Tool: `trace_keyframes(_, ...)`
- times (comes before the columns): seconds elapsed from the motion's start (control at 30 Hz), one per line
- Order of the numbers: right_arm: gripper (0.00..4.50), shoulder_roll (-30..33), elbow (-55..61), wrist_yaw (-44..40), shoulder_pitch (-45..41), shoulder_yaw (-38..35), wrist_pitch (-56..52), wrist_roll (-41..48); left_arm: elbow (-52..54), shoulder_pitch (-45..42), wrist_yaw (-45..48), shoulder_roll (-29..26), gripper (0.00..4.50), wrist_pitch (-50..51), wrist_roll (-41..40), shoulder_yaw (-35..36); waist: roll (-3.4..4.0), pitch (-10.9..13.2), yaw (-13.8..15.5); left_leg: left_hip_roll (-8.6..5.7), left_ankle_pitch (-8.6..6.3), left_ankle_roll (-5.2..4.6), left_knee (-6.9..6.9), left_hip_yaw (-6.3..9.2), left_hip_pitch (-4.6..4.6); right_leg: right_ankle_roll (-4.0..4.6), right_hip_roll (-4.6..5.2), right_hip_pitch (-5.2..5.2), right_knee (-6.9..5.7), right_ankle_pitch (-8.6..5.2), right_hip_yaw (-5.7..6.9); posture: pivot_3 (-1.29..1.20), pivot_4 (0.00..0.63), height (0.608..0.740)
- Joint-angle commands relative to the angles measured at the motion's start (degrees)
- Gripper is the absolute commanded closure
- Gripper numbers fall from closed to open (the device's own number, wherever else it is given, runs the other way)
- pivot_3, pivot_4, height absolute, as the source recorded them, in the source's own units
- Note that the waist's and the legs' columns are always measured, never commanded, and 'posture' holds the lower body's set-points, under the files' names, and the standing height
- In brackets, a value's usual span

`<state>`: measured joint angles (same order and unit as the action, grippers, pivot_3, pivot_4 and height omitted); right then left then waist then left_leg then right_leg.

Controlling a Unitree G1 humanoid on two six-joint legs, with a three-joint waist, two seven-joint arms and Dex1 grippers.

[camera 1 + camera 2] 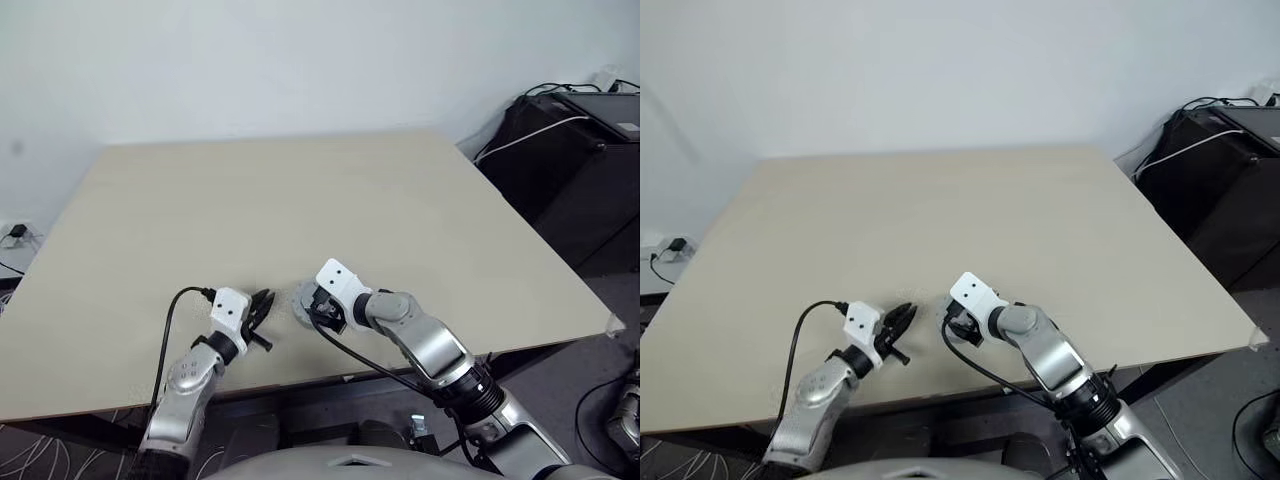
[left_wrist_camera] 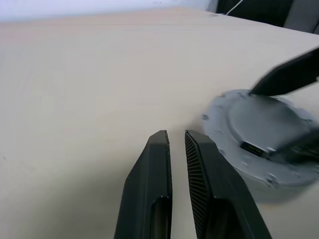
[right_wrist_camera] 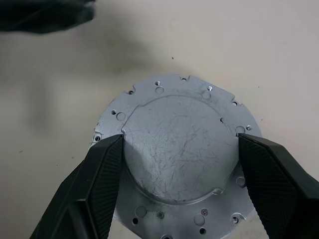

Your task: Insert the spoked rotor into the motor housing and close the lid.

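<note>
The lid (image 3: 179,119) sits closed on the motor housing near the table's front edge, plain grey face with the raised hub up. My right gripper (image 3: 180,139) comes down on it from above, and its two black fingers press against opposite sides of the raised hub. My left gripper (image 2: 177,137) hovers just left of the lid (image 2: 259,124), pointing past it. Its fingers are shut with only a thin slit between them and hold nothing. The spoked rotor is hidden; I cannot tell whether it sits under the lid.
The pale table (image 1: 300,190) stretches bare behind the grippers. Its front edge (image 1: 340,378) runs close under both wrists. Dark equipment with cables (image 1: 580,150) stands off the table's far right corner.
</note>
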<state>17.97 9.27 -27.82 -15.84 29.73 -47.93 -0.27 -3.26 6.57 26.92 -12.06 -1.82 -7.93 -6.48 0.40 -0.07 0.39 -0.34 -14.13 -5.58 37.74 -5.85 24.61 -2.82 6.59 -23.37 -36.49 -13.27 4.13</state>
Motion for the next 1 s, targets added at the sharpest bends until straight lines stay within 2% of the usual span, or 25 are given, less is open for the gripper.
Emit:
trace_keyframes(0.03, 1.24, 0.5, -4.2, -0.5, 2.4, 1.6, -1.9, -0.6, -1.5, -5.5, 2.1, -0.5, 3.92, 2.9, -2.3, 1.4, -0.13, -0.1, 0.2, 0.0, 0.0, 0.0, 0.02, 0.0, 0.0, 0.0, 0.0, 0.0, -0.01, 0.0, 0.01, 0.0, 0.0, 0.74)
trace_keyframes(0.4, 1.24, 0.3, -3.2, -0.3, 3.5, 0.9, -1.6, -0.7, -5.7, -18.0, 13.6, -0.3, 3.92, 26.6, -15.7, 3.1, -0.25, -0.2, 0.3, 0.0, 0.02, 0.02, 0.1, 0.04, -0.01, -0.02, -0.03, 0.07, -0.03, 0.02, 0.03, 0.0, 0.0, 0.74)
trace_keyframes(0.63, 1.24, 0.0, -3.0, 0.0, 3.6, 0.7, -1.5, -0.8, -8.4, -21.8, 15.0, -1.1, 3.92, 33.3, -13.7, 0.1, -0.26, -0.2, 0.3, 0.0, 0.02, 0.02, 0.11, 0.03, -0.04, -0.02, -0.05, 0.1, -0.02, 0.02, 0.02, 0.0, 0.0, 0.74)
trace_keyframes(1.0, 1.24, -0.4, -2.7, 0.5, 3.9, 0.5, -1.7, -0.8, -11.9, -24.0, 14.0, -1.9, 3.92, 34.7, -9.9, -1.3, -0.25, -0.2, 0.3, 0.0, 0.02, 0.04, 0.09, 0.07, -0.04, -0.01, 0.0, 0.09, -0.02, 0.02, -0.15, 0.0, 0.0, 0.74)
